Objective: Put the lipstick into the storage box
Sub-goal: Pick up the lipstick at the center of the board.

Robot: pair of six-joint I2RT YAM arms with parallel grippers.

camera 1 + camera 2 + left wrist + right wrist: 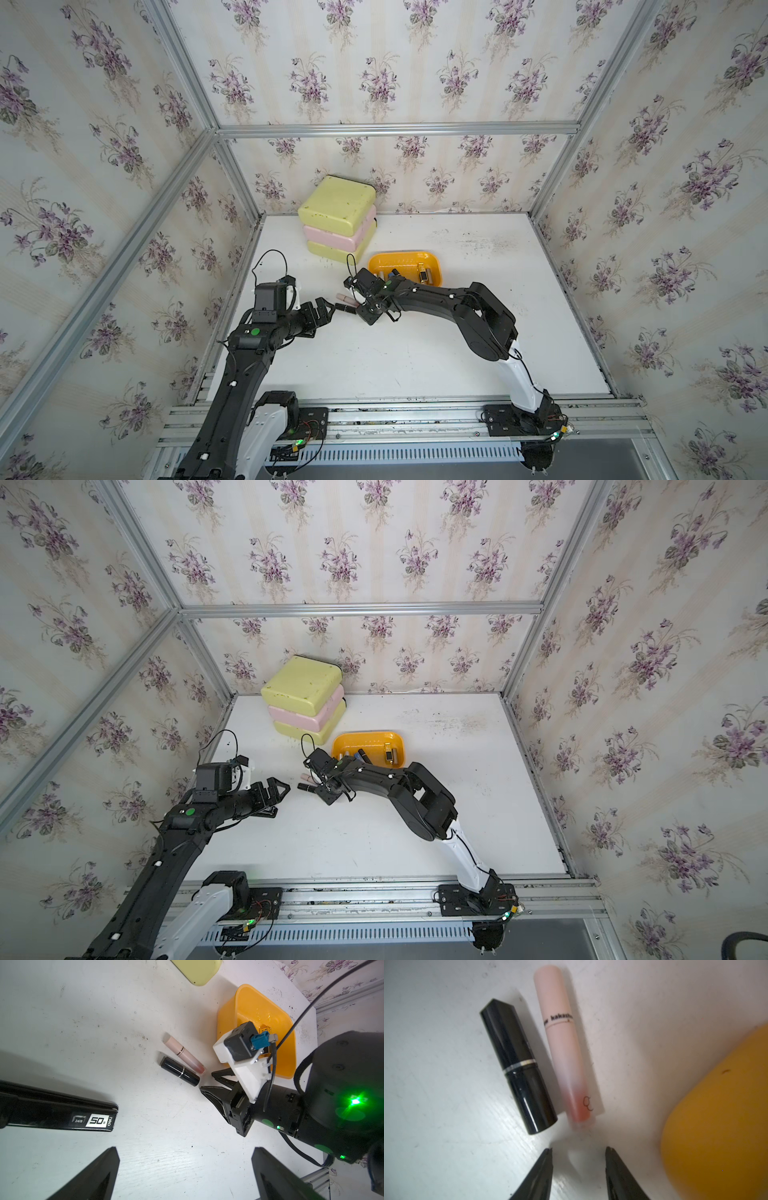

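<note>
Two lipsticks lie side by side on the white table: a black lipstick [344, 308] [519, 1064] with a silver ring and a pale pink tube [344, 297] [566, 1049]. My right gripper [578, 1148] [206, 1081] sits low, just short of their near ends. It is open a finger's width with nothing between its fingers. The orange storage box [376, 262] [338, 744] [226, 1018] stands just behind the right wrist and holds several small items. My left gripper [184, 1149] [328, 309] is open wide and empty, facing the lipsticks from the opposite side.
A stack of pale green and pink lidded boxes [336, 220] stands at the back left, close to the storage box. In the left wrist view a black labelled bar [58, 1111] lies on the table beside the left gripper. Floral walls enclose the table.
</note>
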